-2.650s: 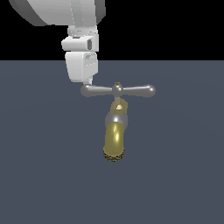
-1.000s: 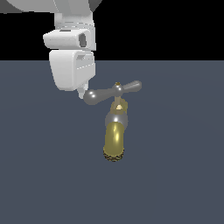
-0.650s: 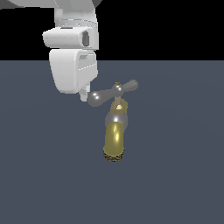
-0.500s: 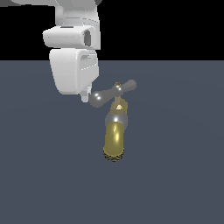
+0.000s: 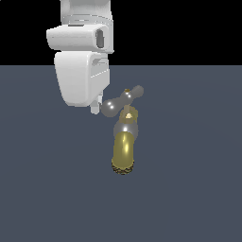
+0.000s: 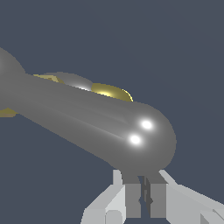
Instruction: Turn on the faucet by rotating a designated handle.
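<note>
Centrally in the exterior view stands the small faucet [image 5: 125, 151], a shiny brass-yellow curved spout with a rough dark-gold rim at its mouth and a grey metal collar above it, resting on a flat, plain slate-blue floor [image 5: 189, 179]. On top sits the slim silver-grey crossbar handle [image 5: 122, 101] with two rounded bulbous ends and a central hub; it lies at a slant, one bulb low toward the exterior view's left and the other higher toward the exterior view's right. The large white robot arm [image 5: 81, 61] hangs just to the exterior view's left of the faucet, and its white gripper [image 5: 97, 105] shows only as a small tip beside the lower bulb, touching it or very nearly so (the exterior view cannot settle which).

From the wrist view, the handle's bulbous end [image 6: 146, 140] fills much of the picture, glossy with two bright highlights, with slivers of the yellow spout [image 6: 109, 91] peeking behind it. The gripper's [image 6: 145, 199] two grey fingers [image 6: 133, 199] stand pressed nearly together with only a thin dark slit between them, gripping nothing, their tips right at the bulb's underside.
</note>
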`<state>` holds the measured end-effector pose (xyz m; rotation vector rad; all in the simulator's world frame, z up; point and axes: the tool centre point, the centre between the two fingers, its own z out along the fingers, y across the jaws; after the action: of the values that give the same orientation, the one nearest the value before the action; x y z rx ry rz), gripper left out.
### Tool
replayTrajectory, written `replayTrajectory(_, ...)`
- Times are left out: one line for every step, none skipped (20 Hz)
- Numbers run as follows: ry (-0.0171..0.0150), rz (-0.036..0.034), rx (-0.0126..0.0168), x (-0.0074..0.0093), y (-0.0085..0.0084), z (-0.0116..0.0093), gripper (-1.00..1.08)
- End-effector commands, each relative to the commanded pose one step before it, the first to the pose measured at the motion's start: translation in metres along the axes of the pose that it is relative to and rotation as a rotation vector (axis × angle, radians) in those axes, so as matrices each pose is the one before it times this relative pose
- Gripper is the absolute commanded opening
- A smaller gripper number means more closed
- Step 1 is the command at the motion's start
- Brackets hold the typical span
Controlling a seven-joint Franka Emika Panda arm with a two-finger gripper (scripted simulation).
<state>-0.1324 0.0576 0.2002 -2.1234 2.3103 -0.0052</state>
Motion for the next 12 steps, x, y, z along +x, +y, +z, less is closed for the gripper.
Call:
replayTrajectory(0.00028,0.00641,-0.00161,0.01105,0.00144,0.00032,-1.00)
replayTrajectory(-0.00001,0.00095,-0.00021,0.00541,0.00065,0.00004,-1.00)
replayTrajectory(-0.00001,0.00095,-0.00020,0.00542,0.00065,0.00004,-1.00)
replayTrajectory(-0.00001,0.00096,-0.00020,0.00543,0.00065,0.00004,-1.00)
replayTrajectory(-0.00001,0.00096,-0.00020,0.00545,0.00065,0.00003,-1.00)
replayTrajectory(0.00000,0.00096,-0.00020,0.00546,0.00065,0.00003,-1.00)
replayTrajectory(0.00000,0.00117,-0.00024,0.00556,0.00062,0.00005,-1.00)
replayTrajectory(0.00000,0.00096,-0.00020,0.00548,0.00064,0.00003,-1.00)
replayTrajectory(0.00000,0.00096,-0.00019,0.00550,0.00064,0.00003,-1.00)
replayTrajectory(0.00001,0.00096,-0.00019,0.00551,0.00064,0.00003,-1.00)
replayTrajectory(0.00001,0.00096,-0.00019,0.00552,0.00063,0.00003,-1.00)
replayTrajectory(0.00002,0.00096,-0.00019,0.00554,0.00063,0.00002,-1.00)
